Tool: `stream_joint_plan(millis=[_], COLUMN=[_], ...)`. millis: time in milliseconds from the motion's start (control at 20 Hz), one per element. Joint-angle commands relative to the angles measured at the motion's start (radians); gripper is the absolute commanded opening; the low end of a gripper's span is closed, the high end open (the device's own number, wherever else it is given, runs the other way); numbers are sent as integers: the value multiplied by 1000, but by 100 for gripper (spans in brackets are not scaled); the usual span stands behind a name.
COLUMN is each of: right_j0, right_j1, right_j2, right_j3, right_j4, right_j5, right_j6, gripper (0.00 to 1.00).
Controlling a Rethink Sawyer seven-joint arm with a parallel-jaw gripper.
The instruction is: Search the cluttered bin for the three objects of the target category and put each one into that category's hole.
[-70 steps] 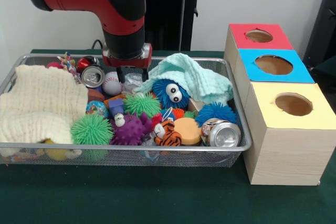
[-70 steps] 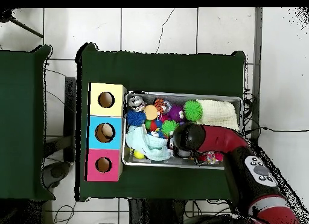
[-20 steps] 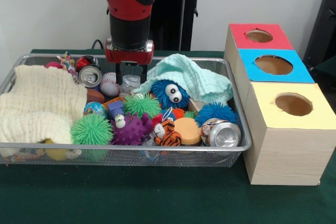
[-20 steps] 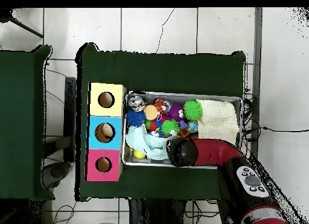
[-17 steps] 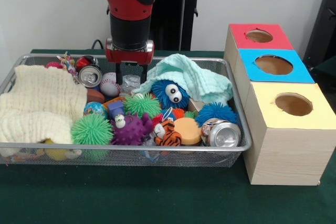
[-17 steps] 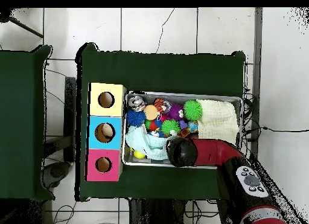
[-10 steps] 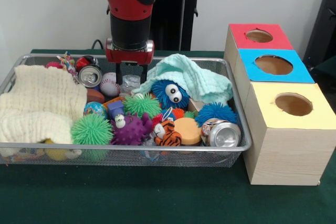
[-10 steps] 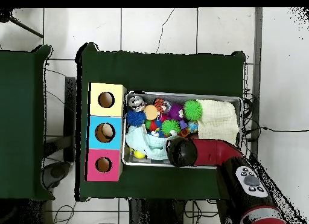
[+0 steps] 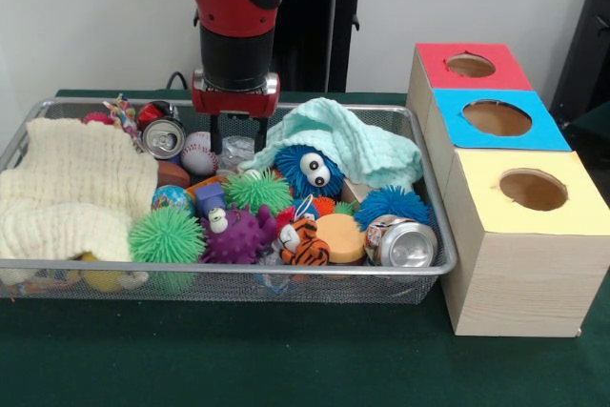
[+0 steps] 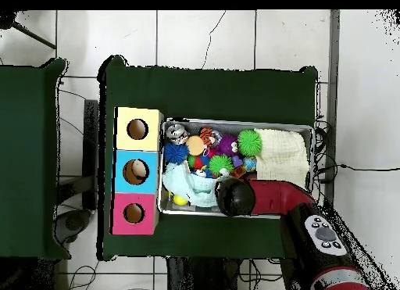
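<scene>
Cans appear to be the sought category (a judgement only): one can (image 9: 168, 137) lies near the bin's (image 9: 431, 235) far left corner, another (image 9: 402, 243) at its near right corner. Nothing is gripped; the gripper (image 9: 235, 135) hangs spread and empty beside the far can. All sorting seems left.

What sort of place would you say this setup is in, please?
Probably a robotics lab: a red robot arm hangs over a wire bin of toys beside three sorting boxes, on a tiled floor.
</scene>
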Motion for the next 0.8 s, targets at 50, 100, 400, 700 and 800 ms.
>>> stream_joint_plan(millis=[50,100,400,700,800], right_j0=[-21,-21,-17,-15,-18], right_j1=[220,219,221,220,219], right_j2=[-27,-28,-27,-28,-27], right_j3=[-96,-96,-100,-100,-99], right_j4=[-88,-88,-88,-86,-87], right_j5=[-244,-244,-233,-229,-227], right_j6=[108,108,103,102,99], gripper=[100,100,100,100,100])
